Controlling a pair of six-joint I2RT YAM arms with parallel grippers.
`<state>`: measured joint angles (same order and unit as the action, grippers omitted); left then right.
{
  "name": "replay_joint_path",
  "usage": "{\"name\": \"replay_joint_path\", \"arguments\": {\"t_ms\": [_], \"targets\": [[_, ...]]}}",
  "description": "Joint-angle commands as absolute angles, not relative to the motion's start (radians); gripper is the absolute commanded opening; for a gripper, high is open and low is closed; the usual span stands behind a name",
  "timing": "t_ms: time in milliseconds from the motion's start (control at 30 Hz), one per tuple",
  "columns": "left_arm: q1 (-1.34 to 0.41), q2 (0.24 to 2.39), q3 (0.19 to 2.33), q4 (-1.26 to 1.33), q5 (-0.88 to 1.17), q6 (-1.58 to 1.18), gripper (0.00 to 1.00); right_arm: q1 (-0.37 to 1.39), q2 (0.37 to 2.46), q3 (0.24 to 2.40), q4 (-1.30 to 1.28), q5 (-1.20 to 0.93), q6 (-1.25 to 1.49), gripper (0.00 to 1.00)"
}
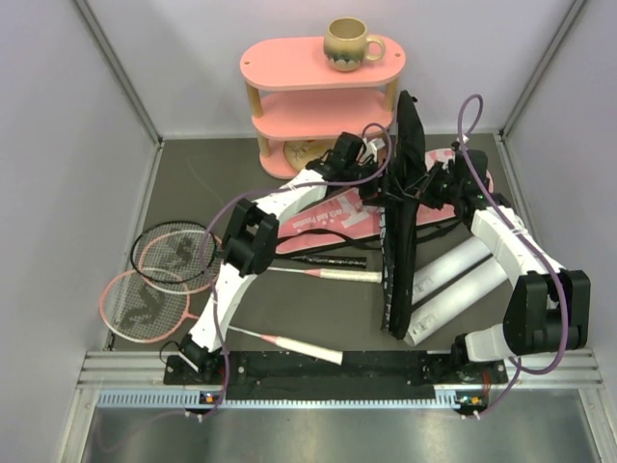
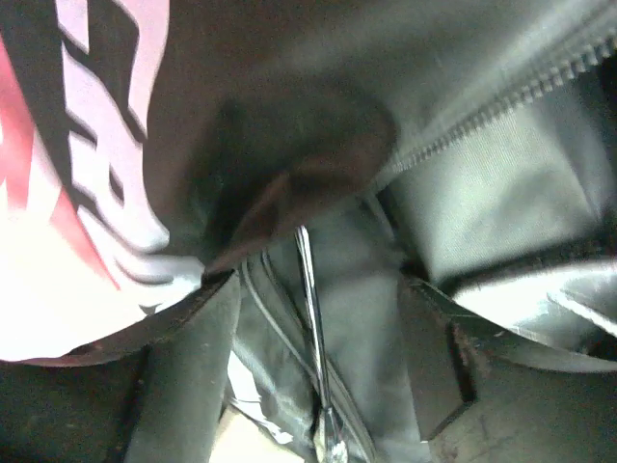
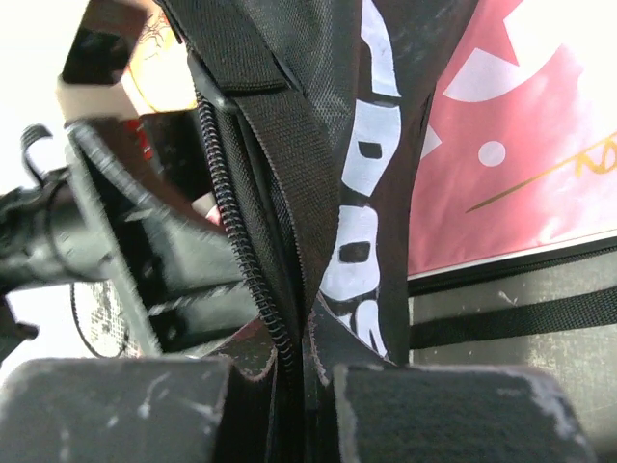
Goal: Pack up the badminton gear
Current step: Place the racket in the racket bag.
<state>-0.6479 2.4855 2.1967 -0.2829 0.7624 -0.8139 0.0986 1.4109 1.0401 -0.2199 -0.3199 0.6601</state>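
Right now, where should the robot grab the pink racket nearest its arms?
By the white handle, coming straight down from above. The pink racket lies flat on the table, so its handle is the thickest part, and nothing covers it.

- Dark grey counter (image 1: 193,174) fills the middle of the frame.
- Left: black-framed racket (image 1: 176,253) and pink-framed racket (image 1: 145,307), heads overlapping.
- Centre: pink bag (image 1: 337,220) lying flat, black bag (image 1: 400,241) on edge.
- Right: white tubes (image 1: 453,280).
- Top: pink shelf (image 1: 323,106) carrying a mug (image 1: 347,43).
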Motion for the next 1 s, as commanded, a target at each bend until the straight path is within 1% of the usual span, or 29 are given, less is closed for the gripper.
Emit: {"name": "replay_joint_path", "arguments": {"t_ms": [0, 133, 167, 267, 300, 367, 400, 433, 533, 600, 667, 733, 833, 967], "targets": [[-0.66, 2.254, 2.1, -0.337, 0.692, -0.671, 0.74, 0.109, 1.388, 1.06, -0.17, -0.356, 0.71, 0.0], [-0.661, 2.039, 1.939, -0.354, 0.651, -0.58, 0.7, 0.101, 1.419, 1.075, -0.175, -0.359, 0.719, 0.0], [-0.661, 2.007, 1.866, -0.366, 0.608, -0.563, 0.68, 0.098, 1.425, 1.078, -0.176, -0.37, 0.716, 0.0], [-0.667, 1.918, 1.723, -0.365, 0.616, -0.531, 0.52, 0.095, 1.427, 1.078, -0.183, -0.371, 0.703, 0.0], [-0.682, 1.905, 1.695, -0.374, 0.624, -0.513, 0.5, 0.095, 1.424, 1.077, -0.183, -0.373, 0.7, 0.0], [-0.716, 1.864, 1.61, -0.402, 0.605, -0.476, 0.55, 0.095, 1.42, 1.078, -0.187, -0.376, 0.689, 0.0], [-0.762, 1.849, 1.579, -0.409, 0.579, -0.451, 0.6, 0.095, 1.419, 1.078, -0.189, -0.373, 0.684, 0.0], [-0.788, 1.82, 1.547, -0.407, 0.574, -0.449, 0.67, 0.095, 1.417, 1.081, -0.19, -0.373, 0.683, 0.0], [-0.888, 1.783, 1.442, -0.394, 0.528, -0.465, 0.72, 0.094, 1.42, 1.086, -0.195, -0.373, 0.678, 0.0], [-0.926, 1.772, 1.366, -0.37, 0.512, -0.509, 0.73, 0.095, 1.42, 1.088, -0.195, -0.377, 0.678, 0.0], [-0.942, 1.764, 1.289, -0.289, 0.512, -0.56, 0.73, 0.094, 1.422, 1.088, -0.193, -0.379, 0.677, 0.0], [-0.959, 1.773, 1.267, -0.237, 0.526, -0.583, 0.72, 0.094, 1.417, 1.083, -0.193, -0.379, 0.673, 0.0], [-0.977, 1.807, 1.269, -0.226, 0.514, -0.597, 0.72, 0.094, 1.419, 1.081, -0.193, -0.386, 0.67, 0.0], [-0.976, 1.833, 1.255, -0.186, 0.5, -0.603, 0.64, 0.094, 1.414, 1.08, -0.193, -0.391, 0.666, 0.0]]}}
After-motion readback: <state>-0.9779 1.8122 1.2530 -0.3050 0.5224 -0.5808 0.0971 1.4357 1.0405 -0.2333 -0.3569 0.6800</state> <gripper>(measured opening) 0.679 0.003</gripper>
